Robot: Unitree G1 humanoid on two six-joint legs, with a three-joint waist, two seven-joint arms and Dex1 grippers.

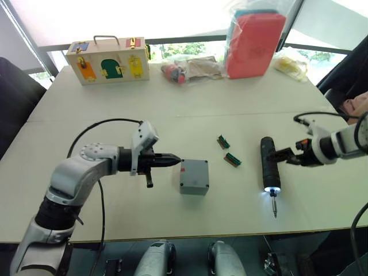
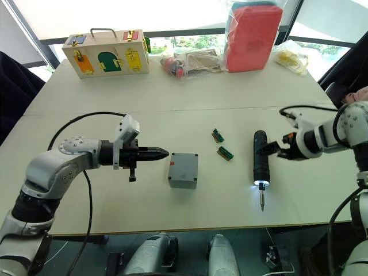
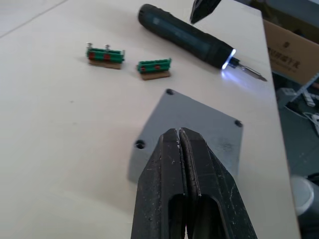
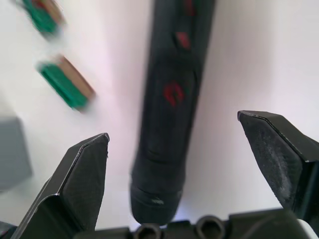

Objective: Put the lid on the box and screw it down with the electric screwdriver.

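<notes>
Where daylit windows back the pale table [image 1: 86,218]: left pincer [image 2: 164,153] closed, empty; right pincer [image 1: 281,155] wide, empty.

Pale table [image 1: 190,109] under bright windows [image 1: 172,17]; dark chair [image 1: 14,95] at left; daylight.

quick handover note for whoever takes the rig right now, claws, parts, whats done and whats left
Left claw: shut, empty, tip at the box's side.
Right claw: open, empty, beside the screwdriver.
Box sits mid-table with the lid already on it. Screwdriver lies flat on the table to the box's right, tip light on.
Done: lid placed.
Left: pick up the screwdriver and drive the corner screws; whether any are seated cannot be told.
</notes>
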